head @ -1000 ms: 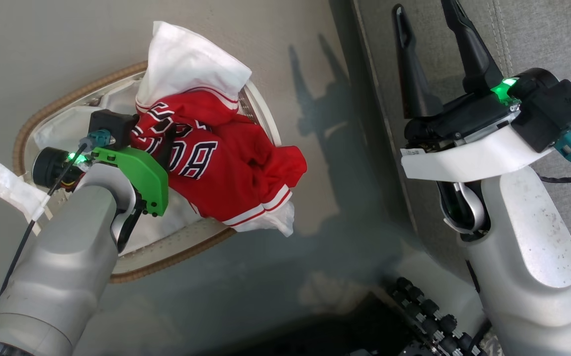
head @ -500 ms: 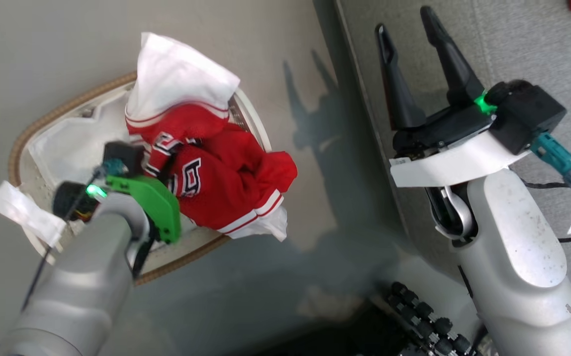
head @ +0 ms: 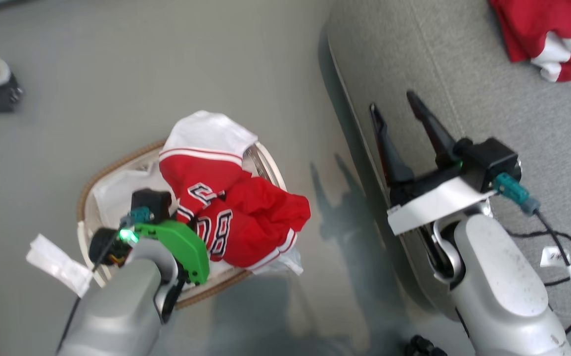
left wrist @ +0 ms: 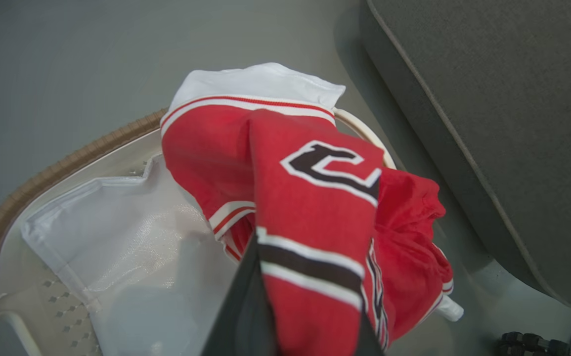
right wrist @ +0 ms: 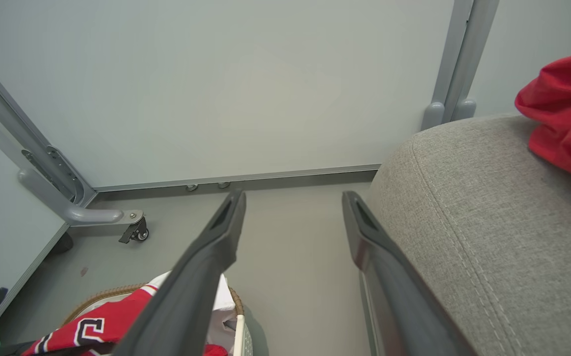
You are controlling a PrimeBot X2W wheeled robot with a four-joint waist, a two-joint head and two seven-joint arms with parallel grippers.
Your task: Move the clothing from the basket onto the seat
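Pinching a jersey [head: 245,217] draped over the basket [head: 112,170] rim, the left tool [left wrist: 310,277] faces floor [head: 285,74], then sofa [head: 463,74] edge, where the right tool [head: 393,100] gapes.

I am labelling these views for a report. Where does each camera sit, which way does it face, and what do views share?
Head view: on the head, looking down at basket, floor and seat; left gripper shut on the jersey, right gripper open.
Left wrist view: on the left wrist, looking into the basket; one finger against the jersey.
Right wrist view: on the right wrist, facing a wall; two spread fingers.
Shared: all show jersey, basket, seat.
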